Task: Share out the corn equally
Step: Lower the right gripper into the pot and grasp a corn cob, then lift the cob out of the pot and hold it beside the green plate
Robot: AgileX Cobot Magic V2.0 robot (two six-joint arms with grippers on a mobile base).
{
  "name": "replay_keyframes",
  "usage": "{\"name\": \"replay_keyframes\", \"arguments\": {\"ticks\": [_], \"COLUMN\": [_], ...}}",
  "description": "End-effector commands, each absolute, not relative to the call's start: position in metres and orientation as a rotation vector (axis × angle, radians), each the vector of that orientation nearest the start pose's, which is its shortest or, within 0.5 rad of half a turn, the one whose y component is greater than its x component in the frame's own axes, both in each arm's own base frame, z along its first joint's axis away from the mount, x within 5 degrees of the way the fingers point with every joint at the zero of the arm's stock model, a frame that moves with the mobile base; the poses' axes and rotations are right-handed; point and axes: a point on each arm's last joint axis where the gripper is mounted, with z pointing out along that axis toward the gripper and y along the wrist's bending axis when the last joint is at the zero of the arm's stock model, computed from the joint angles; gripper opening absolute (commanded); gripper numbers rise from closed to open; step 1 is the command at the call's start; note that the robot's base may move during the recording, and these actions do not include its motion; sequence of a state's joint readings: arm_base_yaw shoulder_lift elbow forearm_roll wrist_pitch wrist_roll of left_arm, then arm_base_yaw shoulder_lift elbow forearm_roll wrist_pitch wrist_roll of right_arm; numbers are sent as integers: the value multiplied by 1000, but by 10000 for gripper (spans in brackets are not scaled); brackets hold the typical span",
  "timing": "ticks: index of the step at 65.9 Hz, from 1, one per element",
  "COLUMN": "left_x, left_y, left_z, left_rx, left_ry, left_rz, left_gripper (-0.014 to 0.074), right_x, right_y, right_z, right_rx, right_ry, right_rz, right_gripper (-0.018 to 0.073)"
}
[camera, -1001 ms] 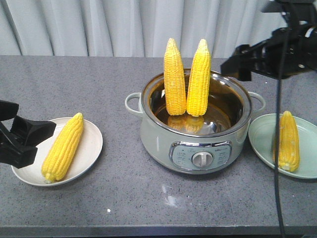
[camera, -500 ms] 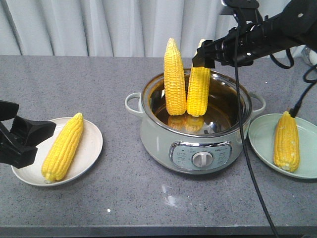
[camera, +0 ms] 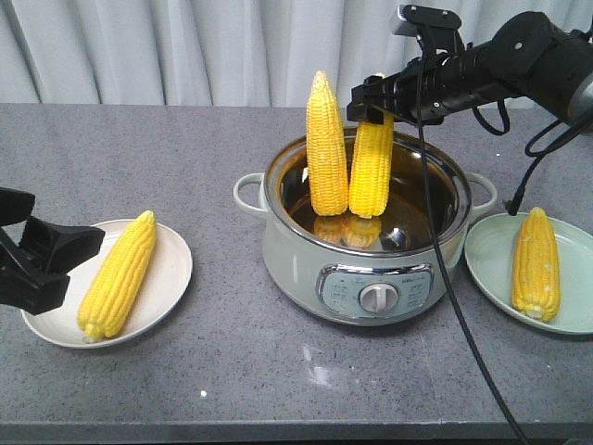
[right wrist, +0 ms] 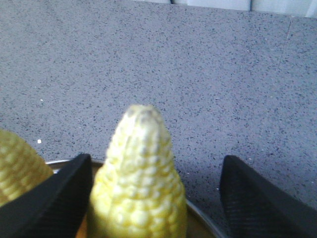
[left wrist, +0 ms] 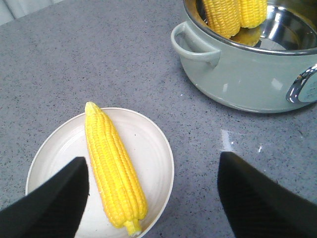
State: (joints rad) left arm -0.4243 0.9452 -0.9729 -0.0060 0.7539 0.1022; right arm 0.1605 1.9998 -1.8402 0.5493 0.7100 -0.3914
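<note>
Above the pot (camera: 296,255), right hand (camera: 372,111) wide around an upright cob (camera: 371,171); left hand (left wrist: 153,196) wide.

all matte black; wedge-shaped end effector fingers (left wrist: 257,198); thin cables (camera: 482,371) along right arm (camera: 523,46).

The front camera looks across the whole tabletop (camera: 139,158) toward the curtain (camera: 139,46). The left wrist camera looks down close at the white plate (left wrist: 153,148) and pot (left wrist: 237,84). The right wrist camera sits very near one corn tip (right wrist: 141,148).
</note>
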Motion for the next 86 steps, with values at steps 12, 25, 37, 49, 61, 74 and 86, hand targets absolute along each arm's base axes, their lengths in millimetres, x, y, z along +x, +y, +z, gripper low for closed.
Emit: {"name": "replay_keyframes", "arguments": {"ticks": [12,25,37,49,61,74,86], "left_x": [170,170,170,170,170,170,170], "left_y": [-78,-78,-78,-78,-78,-78,-78], "left_z": [384,384,384,384,384,384,384], "left_rx": [551,551,551,551,551,551,551], "left_ry": [2048,2048,2048,2048,2048,2048,2048], "left_rz": [-206,-206,-206,-206,-206,-206,-206], "left_gripper": [513,513,513,513,513,513,513], "right_x": [449,436,410,371,325,266,221], "right_y": [105,103,100,99,95,87,77], "right_z": [356,379,415,448,480,487,459], "right_rx": [-319,-326,-360,-446,-543,-572,-552], "right_ry": [2106,2058,2003,1996,1978,1918,1913], "right_rz": [533,532,537,556,558,555,512], "right_gripper": [247,165,165,165,165,167,168]}}
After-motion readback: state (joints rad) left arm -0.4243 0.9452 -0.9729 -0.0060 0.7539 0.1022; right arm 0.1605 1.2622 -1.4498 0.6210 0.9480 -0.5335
